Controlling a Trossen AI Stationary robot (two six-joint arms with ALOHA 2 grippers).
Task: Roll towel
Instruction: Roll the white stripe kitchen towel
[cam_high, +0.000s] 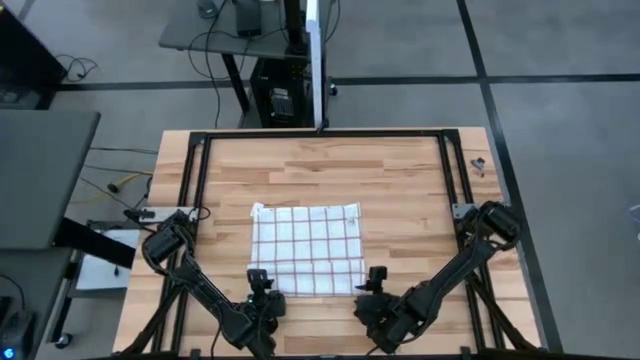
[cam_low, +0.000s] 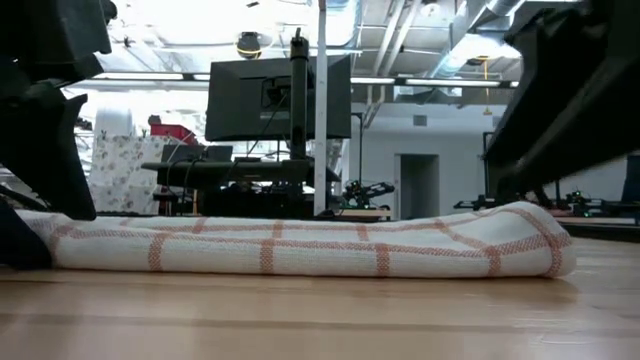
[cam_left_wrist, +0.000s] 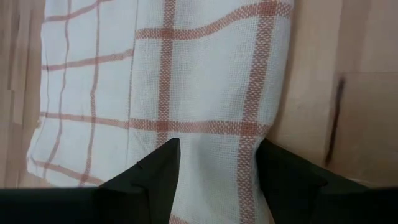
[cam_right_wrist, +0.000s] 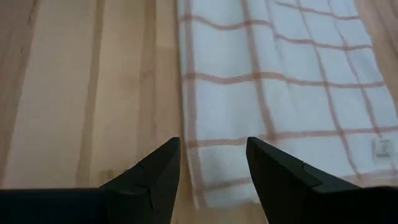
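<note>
At near edge of towel, I hold both pincers spread over its corners; next: pinch, start rolling.

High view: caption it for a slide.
Both open grippers, left and right, poised at the towel's near corners.

The table is evenly and softly lit from overhead, with faint shadows. In the low view, strong glare is seen from ceiling lights at 12 o'clock, and the near foreground is blurred.
</note>
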